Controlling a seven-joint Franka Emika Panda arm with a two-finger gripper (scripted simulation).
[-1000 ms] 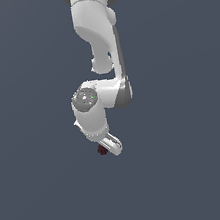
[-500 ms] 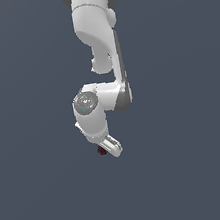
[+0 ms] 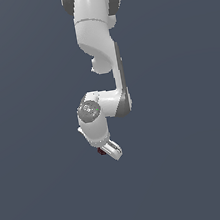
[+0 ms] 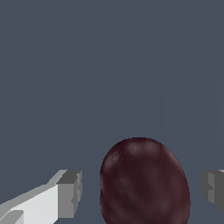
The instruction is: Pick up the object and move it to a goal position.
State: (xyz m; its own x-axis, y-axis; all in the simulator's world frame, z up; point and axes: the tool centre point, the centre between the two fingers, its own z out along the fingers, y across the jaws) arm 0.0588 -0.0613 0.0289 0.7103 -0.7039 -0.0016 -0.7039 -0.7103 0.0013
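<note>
End effector open, fingers flanking maroon object, untouched

Object: small dark maroon egg-shaped lump, faint ridges, matte sheen. Lies between the hand's two spread fingertips, touching neither. Exterior view: mostly hidden, only a maroon sliver.

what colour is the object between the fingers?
Dark maroon object, with faint darker ridges. Clearest in the wrist view.
</note>
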